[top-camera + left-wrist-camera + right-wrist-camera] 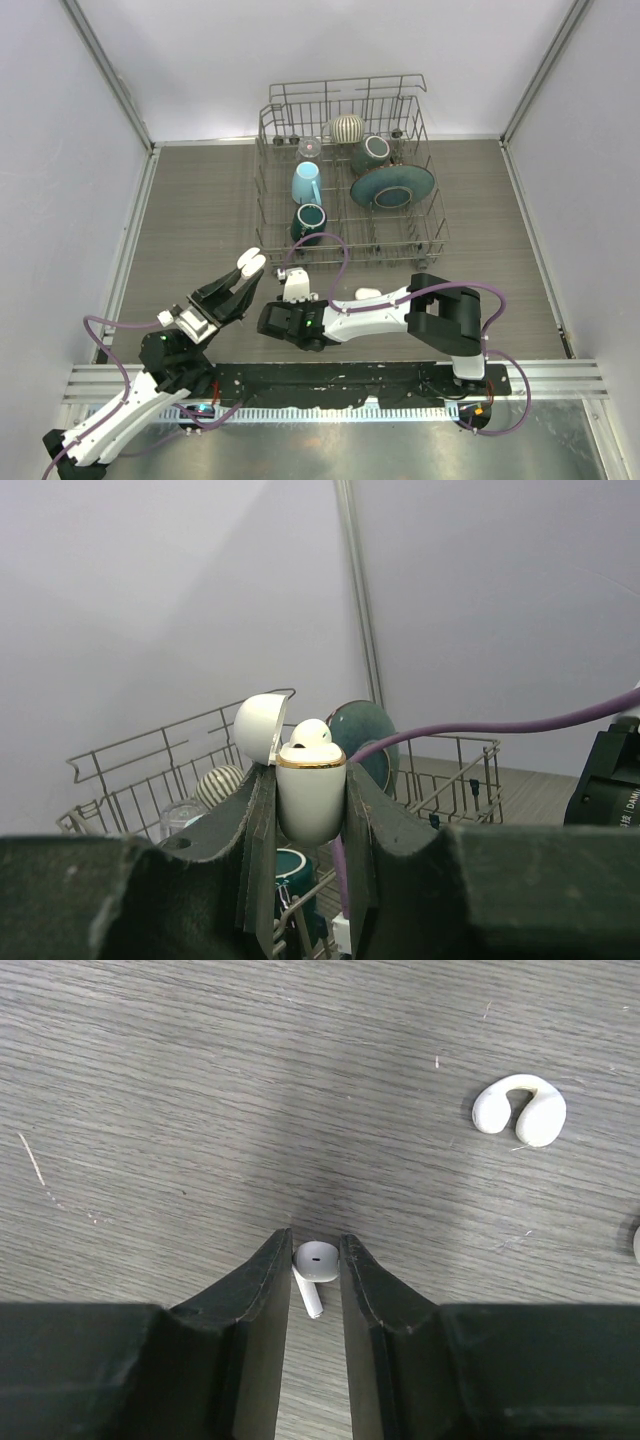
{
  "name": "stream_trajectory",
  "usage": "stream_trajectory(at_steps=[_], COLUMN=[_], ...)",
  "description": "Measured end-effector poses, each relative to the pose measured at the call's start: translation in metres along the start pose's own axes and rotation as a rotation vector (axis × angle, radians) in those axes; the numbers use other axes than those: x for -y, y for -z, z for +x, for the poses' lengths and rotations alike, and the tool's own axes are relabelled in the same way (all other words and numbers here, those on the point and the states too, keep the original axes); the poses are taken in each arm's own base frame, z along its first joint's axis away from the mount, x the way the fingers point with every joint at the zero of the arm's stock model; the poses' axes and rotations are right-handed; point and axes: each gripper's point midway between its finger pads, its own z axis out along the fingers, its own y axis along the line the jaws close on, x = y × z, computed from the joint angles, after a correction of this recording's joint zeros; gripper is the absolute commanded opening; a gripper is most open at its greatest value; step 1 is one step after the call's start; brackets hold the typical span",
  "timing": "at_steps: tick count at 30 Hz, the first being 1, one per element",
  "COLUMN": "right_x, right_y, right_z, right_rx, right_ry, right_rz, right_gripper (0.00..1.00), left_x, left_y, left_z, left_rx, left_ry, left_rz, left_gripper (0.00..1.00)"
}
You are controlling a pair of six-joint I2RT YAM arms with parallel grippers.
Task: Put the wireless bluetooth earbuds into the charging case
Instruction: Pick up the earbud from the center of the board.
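The left gripper (310, 775) is raised off the table (150, 1080) at about 7 o'clock in the overhead view, its jaws pressed against both sides of the white charging case (311, 805). The case stands upright with its lid (258, 728) swung open toward 10 o'clock, and the seated earbud (310, 732) shows its rounded head above the gold rim.

The right gripper (314, 1240) is low over the table near 6 o'clock. Its fingers sit narrowly on either side of the loose earbud (317, 1260), touching the head on both sides; this earbud lies flat on the wood, stem pointing to 5 o'clock. A white C-shaped piece (545, 1115) lies well apart at 2 o'clock from it.

At 12 o'clock stands a wire dish rack (264, 180) holding a light blue mug (306, 183) and a dark teal plate (392, 187)
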Motion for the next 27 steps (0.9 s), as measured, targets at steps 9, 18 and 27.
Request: stream_trajectory(at_steps=[9, 18, 27], right_x=[0.006, 0.052, 0.049], right_y=[0.003, 0.035, 0.094], right_z=[0.000, -0.007, -0.089], right_rx=[0.006, 0.093, 0.391], right_ry=[-0.003, 0.005, -0.173], right_rz=[0.008, -0.012, -0.196], right_gripper=[0.01, 0.01, 0.01], left_x=[0.000, 0.000, -0.001], left_y=[0.000, 0.000, 0.000], left_z=[0.001, 0.001, 0.001], left_rx=[-0.003, -0.003, -0.004], left_ry=[0.000, 0.000, 0.001], left_rz=[0.001, -0.001, -0.003], left_gripper=[0.00, 0.00, 0.00])
